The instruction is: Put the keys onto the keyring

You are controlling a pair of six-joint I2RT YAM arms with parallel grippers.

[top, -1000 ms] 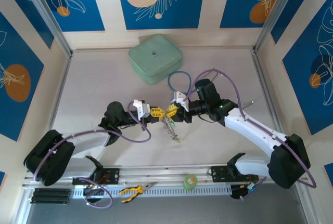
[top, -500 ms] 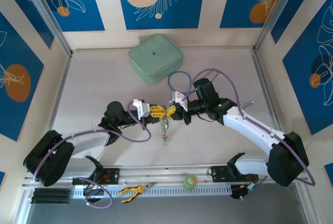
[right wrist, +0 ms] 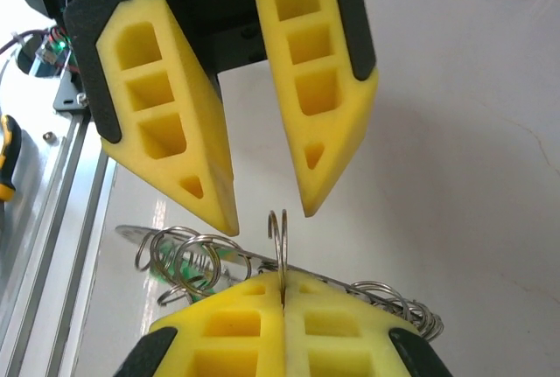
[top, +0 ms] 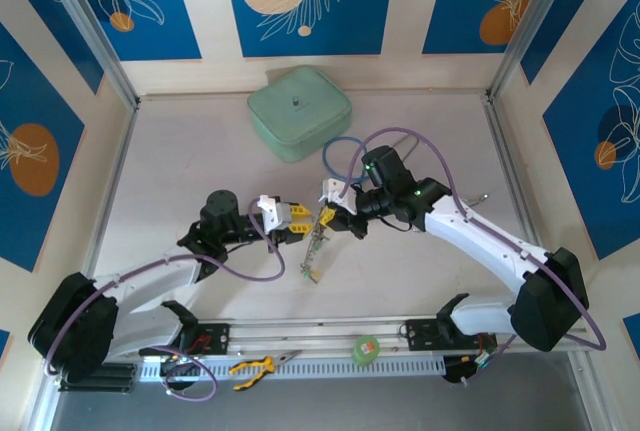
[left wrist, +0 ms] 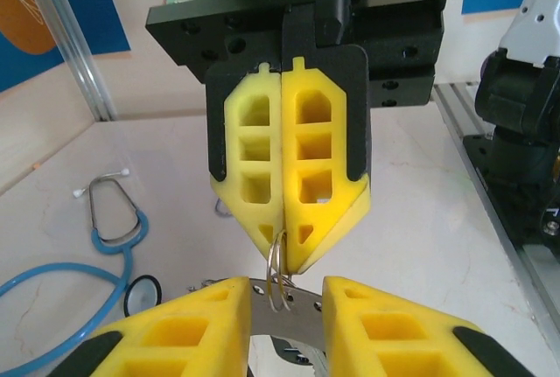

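We see the left yellow-padded gripper [top: 298, 216] with its jaws parted and empty, its tips pointing toward three o'clock at the thin silver wire keyring [left wrist: 279, 265]. Just at its three o'clock, the right yellow-padded gripper [top: 328, 217] is clamped on that ring. The bunch of small metal keys [top: 314, 253] dangles toward six o'clock.

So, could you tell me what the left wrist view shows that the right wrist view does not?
Left wrist view: a stethoscope lying on the table, off to the left. Right wrist view: a bunch of rings beneath the fingers, and a yellow tool handle at the left edge. Shared: the right gripper shut on a thin ring, with the left gripper open just in front of it.
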